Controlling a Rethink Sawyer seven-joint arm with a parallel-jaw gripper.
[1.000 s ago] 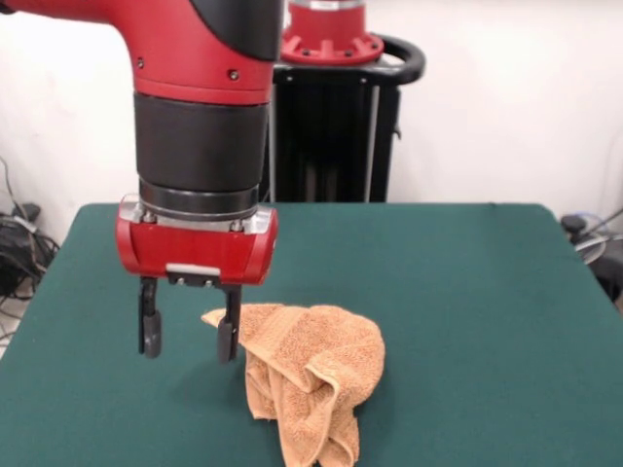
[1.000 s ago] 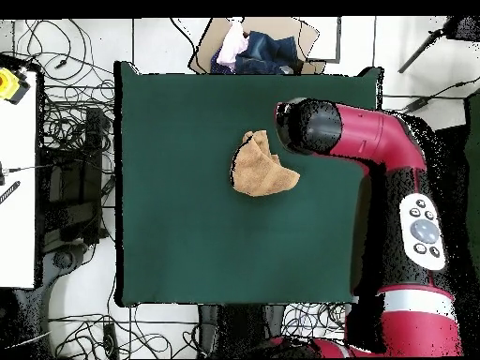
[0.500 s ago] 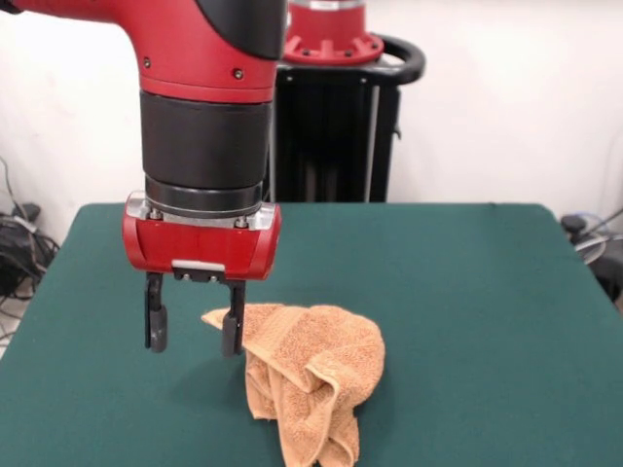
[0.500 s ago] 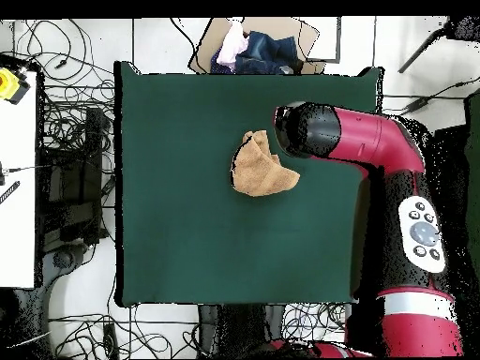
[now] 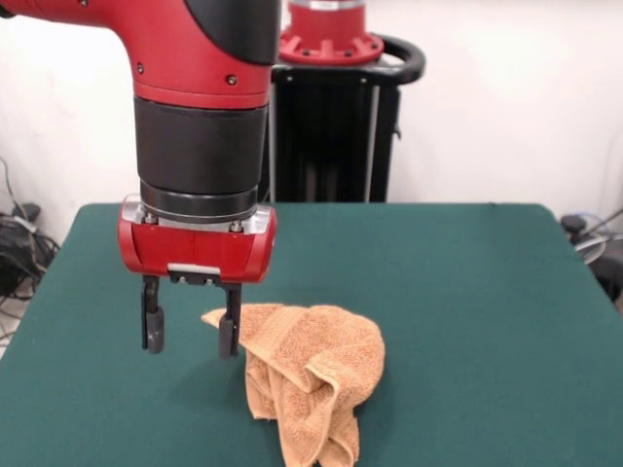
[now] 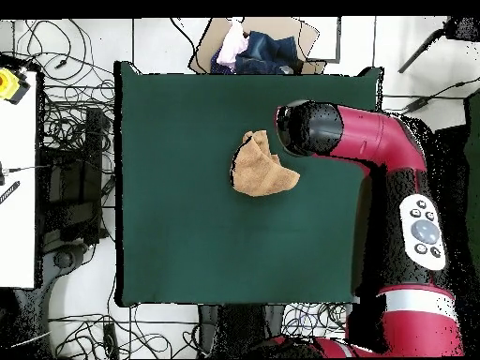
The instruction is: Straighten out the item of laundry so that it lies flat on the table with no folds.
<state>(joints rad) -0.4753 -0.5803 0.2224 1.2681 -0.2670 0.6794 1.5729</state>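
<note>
The wide dark green felt table (image 5: 467, 292) holds a crumpled orange-tan terry towel (image 5: 310, 375). The red-and-black gripper (image 5: 188, 326) hangs beside its corner, jaws released and empty. Cables (image 6: 66, 103) tangle across the white floor.

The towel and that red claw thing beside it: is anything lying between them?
Nothing. In the front view the open gripper hangs beside the crumpled towel, one finger at its pointed corner; only bare green table shows around them.
</note>
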